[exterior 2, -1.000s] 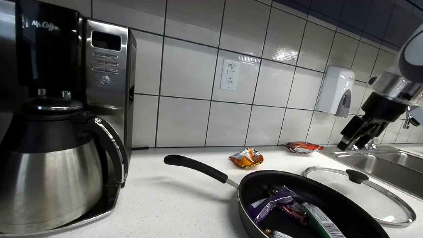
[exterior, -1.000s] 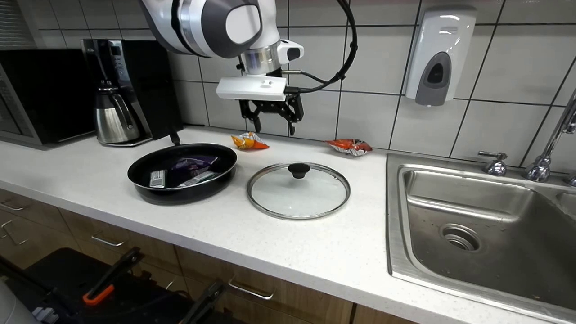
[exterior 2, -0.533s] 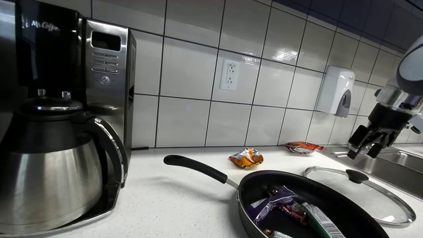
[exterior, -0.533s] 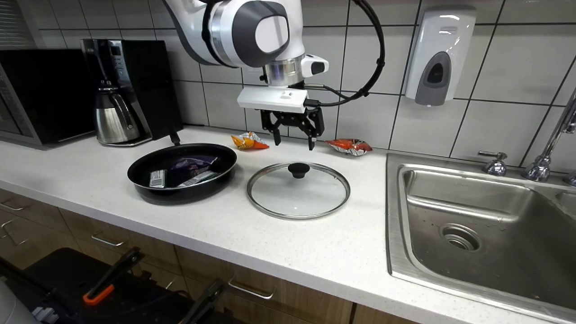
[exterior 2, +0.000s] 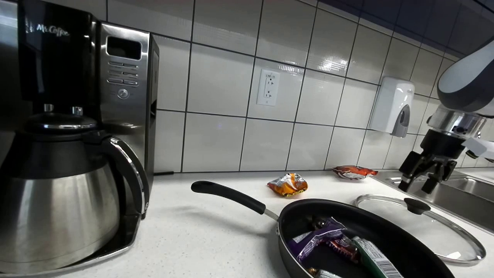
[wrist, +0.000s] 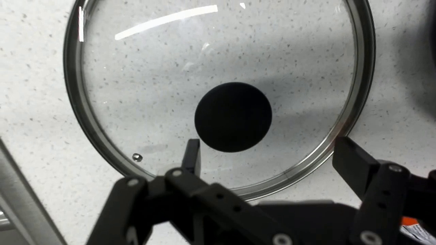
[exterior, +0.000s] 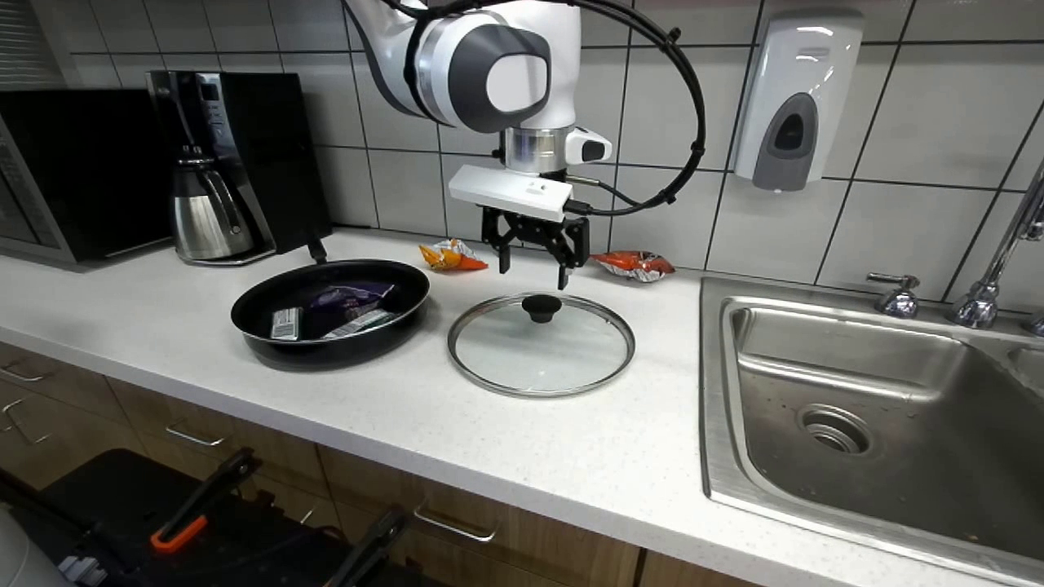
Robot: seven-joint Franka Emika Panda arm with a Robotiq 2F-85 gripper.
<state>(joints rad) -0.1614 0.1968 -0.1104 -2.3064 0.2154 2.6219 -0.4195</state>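
Observation:
A round glass lid with a metal rim (exterior: 522, 359) (exterior 2: 436, 239) lies on the counter, its black knob (exterior: 541, 308) (exterior 2: 417, 205) up. My gripper (exterior: 533, 273) (exterior 2: 417, 187) is open and empty, above the lid's wall-side part. In the wrist view the gripper (wrist: 267, 141) has its fingers wide apart. The knob (wrist: 233, 117) shows ahead of the fingertips, nearer the left finger; contact is not visible. A black frying pan (exterior: 326, 355) (exterior 2: 362, 218) beside the lid holds several wrapped snacks, among them a purple packet (exterior 2: 320, 236) and a green one (exterior 2: 374, 256).
An orange snack bag (exterior: 451, 256) (exterior 2: 289, 185) and a red one (exterior: 634, 265) (exterior 2: 354, 172) lie near the tiled wall. A steel sink (exterior: 719, 408) is beside the lid. A soap dispenser (exterior: 799, 98) hangs above. A coffee maker (exterior: 269, 155) and microwave (exterior: 81, 163) stand beyond the pan.
My open gripper has moved down and across, from near the lid's pan-side edge to above the lid, and has turned slightly. The lid, pan and bags have not moved.

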